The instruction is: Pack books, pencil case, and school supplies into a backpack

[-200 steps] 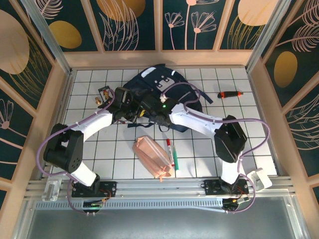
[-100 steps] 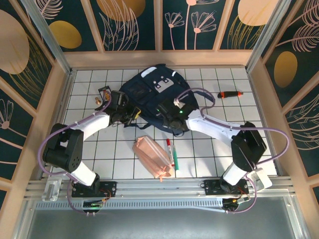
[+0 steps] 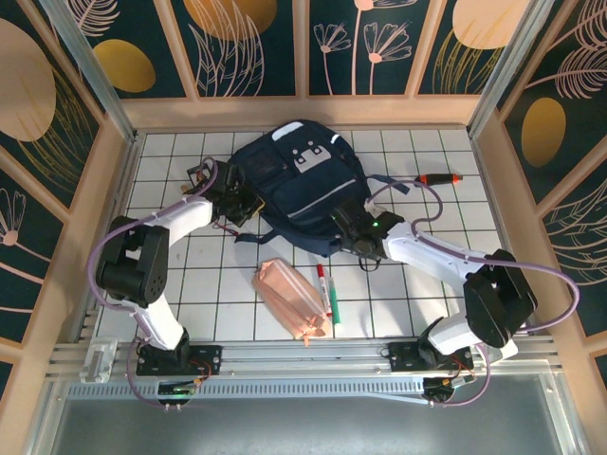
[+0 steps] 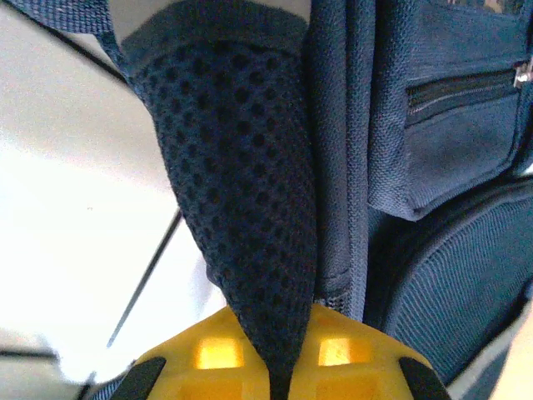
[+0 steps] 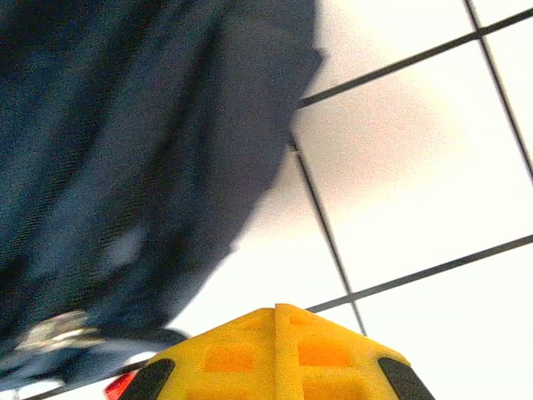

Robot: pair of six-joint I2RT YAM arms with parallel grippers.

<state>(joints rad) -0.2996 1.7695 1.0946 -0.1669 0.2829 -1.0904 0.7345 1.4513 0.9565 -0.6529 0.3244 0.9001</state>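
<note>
toward the far edge of the desk, mid-width, lies the backpack point(image 3: 299, 180): dark navy fabric with a grey-white patch and zip pockets. it looks soft and floppy, bulky rather than heavy, so it should sag and drag when pulled; straps and seams are the surest holds. the left pincer point(image 4: 279, 367) is clamped on its mesh strap point(image 4: 233, 167) (padded, grippy). the right pincer point(image 5: 276, 321) is closed on nothing, beside the bag's near-right hem.
</note>
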